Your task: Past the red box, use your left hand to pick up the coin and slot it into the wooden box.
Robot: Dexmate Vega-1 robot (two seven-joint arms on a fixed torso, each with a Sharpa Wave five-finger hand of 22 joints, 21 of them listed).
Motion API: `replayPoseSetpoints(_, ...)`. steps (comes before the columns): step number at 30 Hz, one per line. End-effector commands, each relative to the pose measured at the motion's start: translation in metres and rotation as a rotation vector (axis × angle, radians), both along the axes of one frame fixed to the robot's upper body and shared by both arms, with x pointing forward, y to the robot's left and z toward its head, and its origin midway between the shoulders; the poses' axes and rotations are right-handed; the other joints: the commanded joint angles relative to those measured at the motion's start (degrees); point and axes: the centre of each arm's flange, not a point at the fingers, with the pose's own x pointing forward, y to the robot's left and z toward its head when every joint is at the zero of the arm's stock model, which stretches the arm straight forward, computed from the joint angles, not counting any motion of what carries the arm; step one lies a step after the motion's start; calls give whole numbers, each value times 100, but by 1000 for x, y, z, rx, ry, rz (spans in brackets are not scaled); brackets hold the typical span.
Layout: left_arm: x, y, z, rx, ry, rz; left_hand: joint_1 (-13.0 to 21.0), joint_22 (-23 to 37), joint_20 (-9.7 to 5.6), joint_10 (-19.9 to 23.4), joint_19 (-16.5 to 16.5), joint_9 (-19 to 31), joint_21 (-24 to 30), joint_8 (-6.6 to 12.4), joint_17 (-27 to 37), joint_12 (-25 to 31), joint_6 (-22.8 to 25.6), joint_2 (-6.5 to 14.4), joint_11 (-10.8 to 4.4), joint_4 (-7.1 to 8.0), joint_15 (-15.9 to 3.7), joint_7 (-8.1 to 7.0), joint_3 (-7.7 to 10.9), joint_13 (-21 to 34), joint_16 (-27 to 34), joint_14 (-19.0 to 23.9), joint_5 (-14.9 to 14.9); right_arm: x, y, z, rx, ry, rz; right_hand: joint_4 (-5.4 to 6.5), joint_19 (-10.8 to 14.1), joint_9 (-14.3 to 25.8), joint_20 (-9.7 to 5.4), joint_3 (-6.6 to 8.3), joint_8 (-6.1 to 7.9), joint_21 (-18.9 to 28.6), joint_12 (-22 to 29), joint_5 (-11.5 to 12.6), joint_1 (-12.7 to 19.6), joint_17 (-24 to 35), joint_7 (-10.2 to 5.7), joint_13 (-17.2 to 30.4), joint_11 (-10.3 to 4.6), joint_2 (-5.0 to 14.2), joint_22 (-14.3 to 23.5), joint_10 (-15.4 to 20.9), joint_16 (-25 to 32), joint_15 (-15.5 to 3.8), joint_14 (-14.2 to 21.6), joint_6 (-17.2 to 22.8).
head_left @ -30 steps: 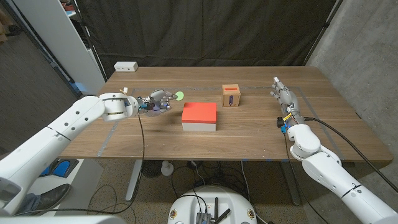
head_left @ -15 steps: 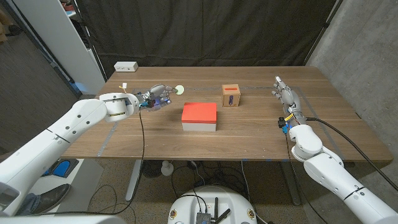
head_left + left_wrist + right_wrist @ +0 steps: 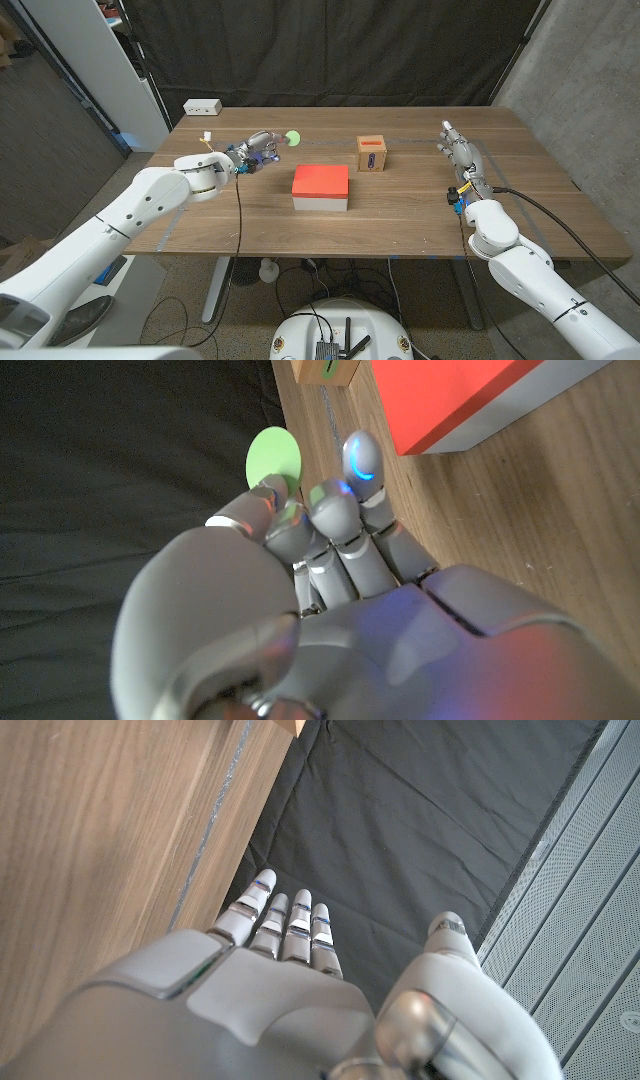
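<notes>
Table (image 3: 420, 215): coin (image 3: 292, 137) farther back than before.

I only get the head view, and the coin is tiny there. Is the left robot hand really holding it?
Observer: Yes. In the left wrist view the left robot hand pinches the coin by its rim, and most of the green disc sticks out free.
Operator: And is the right robot hand carrying anything?
Observer: No. The right wrist view shows the right robot hand stretched open, holding nothing.
</notes>
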Motion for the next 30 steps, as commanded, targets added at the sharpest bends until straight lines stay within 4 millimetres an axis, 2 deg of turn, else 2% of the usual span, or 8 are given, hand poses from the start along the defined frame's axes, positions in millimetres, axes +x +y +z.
replayPoseSetpoints(1,1,0,14,31,-200,136,62,9,-422,18,-9,75,81,87,-10,55,512,22,58,17,12,185,38,19,25,32,28,-1,3,4,-4,-5,-1,-21,48,30,-5,19,-9,16,20,1,-8,9,-3,19,-11,47,6,62,45,-9,54,44)
replayPoseSetpoints(4,2,-2,16,35,-238,159,75,28,-423,17,-14,63,104,82,8,67,516,15,86,13,15,186,43,37,72,78,29,-1,3,4,-4,-7,-2,-21,48,30,-4,20,-10,16,20,2,-7,9,3,20,-15,47,6,62,45,3,53,43)
replayPoseSetpoints(12,4,-9,23,89,-328,236,120,117,-422,-29,-19,77,184,80,60,89,495,46,199,17,19,334,95,94,145,76,37,0,2,4,1,-6,-4,-22,60,30,-3,22,-9,19,22,2,-6,7,1,20,-7,48,6,74,52,-12,72,47)
replayPoseSetpoints(16,1,-13,31,150,-375,307,149,123,-416,-4,-51,97,189,90,-4,67,497,10,206,2,25,326,105,56,141,60,32,0,2,3,1,-8,-6,-22,65,30,-3,23,-8,19,23,2,-6,7,-6,20,-12,48,6,78,55,-14,81,50)
replayPoseSetpoints(30,-6,-35,55,309,-468,395,184,94,-413,17,-2,37,239,74,-36,127,592,-52,202,8,25,302,98,140,230,86,27,-4,-5,-2,20,-11,-9,-24,81,30,-9,24,-10,21,25,2,-6,4,-8,22,-6,45,6,94,57,-10,89,48)
